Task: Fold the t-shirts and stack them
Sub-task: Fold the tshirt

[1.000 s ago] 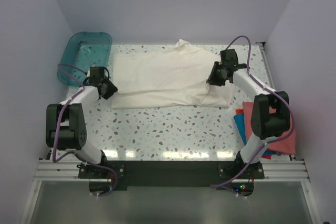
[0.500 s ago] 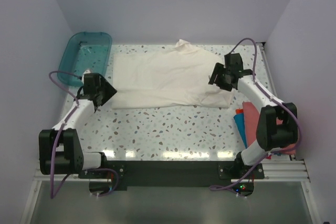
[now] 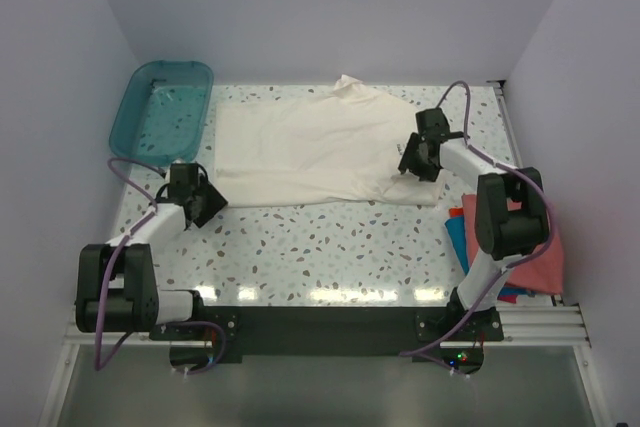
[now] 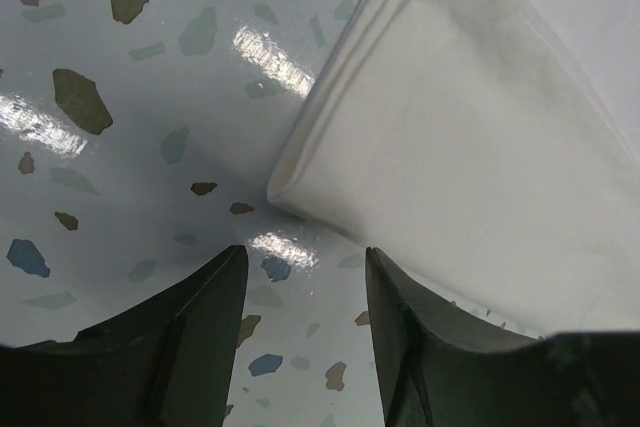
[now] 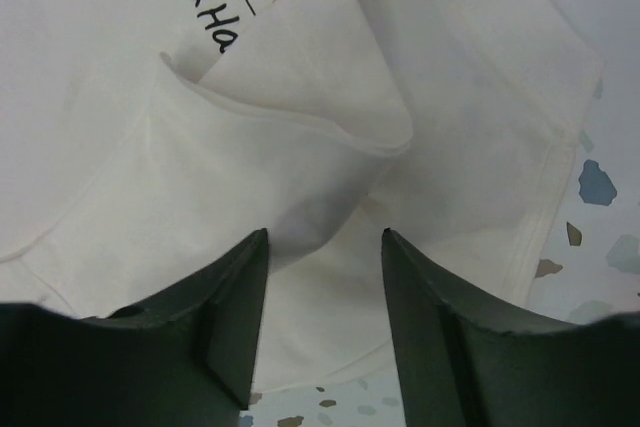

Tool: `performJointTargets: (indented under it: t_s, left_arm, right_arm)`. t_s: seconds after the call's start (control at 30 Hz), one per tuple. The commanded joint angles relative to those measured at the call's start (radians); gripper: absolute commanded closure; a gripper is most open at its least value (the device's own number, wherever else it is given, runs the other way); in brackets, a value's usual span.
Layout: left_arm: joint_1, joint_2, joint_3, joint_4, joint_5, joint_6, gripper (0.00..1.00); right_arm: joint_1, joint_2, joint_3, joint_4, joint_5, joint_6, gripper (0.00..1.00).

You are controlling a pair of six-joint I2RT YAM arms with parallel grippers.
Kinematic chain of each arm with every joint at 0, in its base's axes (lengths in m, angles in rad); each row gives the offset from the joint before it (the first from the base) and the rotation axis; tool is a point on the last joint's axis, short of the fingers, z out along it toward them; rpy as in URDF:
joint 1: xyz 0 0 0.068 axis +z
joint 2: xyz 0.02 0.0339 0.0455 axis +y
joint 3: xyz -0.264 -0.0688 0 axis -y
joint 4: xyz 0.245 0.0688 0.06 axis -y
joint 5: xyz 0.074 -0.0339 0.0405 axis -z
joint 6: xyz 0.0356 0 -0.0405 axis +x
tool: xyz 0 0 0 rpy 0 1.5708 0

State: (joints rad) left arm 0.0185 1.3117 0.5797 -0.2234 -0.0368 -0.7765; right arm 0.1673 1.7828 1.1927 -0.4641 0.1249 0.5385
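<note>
- Since the near side comes first: the salmon-red shirt and blue shirt lie folded in a stack behind the right gripper, on its outer side by the arm's base. They look more like a stack than a heap, tbh.
- The left gripper has let go, jaws apart, w/ only bare table between them. A corner of the cream shirt lies just ahead of its fingertips, cloth running off to its right, not touching afaict.
- The right gripper is released too, jaws spread above the rumpled sleeve end of the cream shirt. Cloth lies below and ahead of the fingers, none pinched. Red + black print shows just beyond.
- The cream shirt stretches sideways between the two hands. The corner at the left gripper shows doubled layers, so I'd guess one lengthwise fold is in.
- The teal tub is beyond the left gripper, off to its outer side, and has no cloth in it.
- Progress imo: late. The cream shirt needs more folds, the other 2 are already folded, and a stack exists.
</note>
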Motion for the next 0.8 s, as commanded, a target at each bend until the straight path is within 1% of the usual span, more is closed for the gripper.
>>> performJointTargets:
  t_s: [0.0, 0.03, 0.1, 0.13, 0.23, 0.37, 0.5, 0.6, 0.77]
  left_arm:
    - [-0.003, 0.021, 0.002, 0.052, -0.025, -0.018, 0.45]
    - [-0.002, 0.026, 0.002, 0.052, -0.028, -0.021, 0.45]
    - [-0.003, 0.035, -0.003, 0.061, -0.037, -0.024, 0.45]
    - [-0.002, 0.038, -0.003, 0.059, -0.038, -0.026, 0.45]
    - [-0.003, 0.049, -0.004, 0.058, -0.049, -0.03, 0.45]
    - [-0.003, 0.05, -0.003, 0.05, -0.066, -0.035, 0.48]
    - [-0.003, 0.052, -0.003, 0.044, -0.071, -0.033, 0.52]
    - [-0.003, 0.05, -0.001, 0.039, -0.071, -0.032, 0.52]
    - [-0.002, 0.05, -0.003, 0.036, -0.074, -0.03, 0.53]
  right_arm:
    - [-0.003, 0.033, 0.083, 0.019, 0.059, 0.011, 0.47]
    - [-0.002, 0.052, 0.096, 0.016, 0.062, 0.009, 0.54]
    - [-0.002, 0.07, 0.131, 0.009, 0.067, 0.003, 0.62]
    - [-0.002, 0.085, 0.152, 0.008, 0.065, 0.002, 0.72]
    - [-0.002, 0.099, 0.195, 0.002, 0.064, -0.014, 0.89]
    - [-0.002, 0.078, 0.219, 0.033, 0.03, -0.034, 1.0]
    - [0.006, 0.049, 0.238, 0.058, 0.01, -0.067, 1.0]
    - [0.012, 0.032, 0.249, 0.085, -0.01, -0.093, 1.0]
    - [0.064, 0.023, 0.255, 0.146, -0.033, -0.163, 1.0]
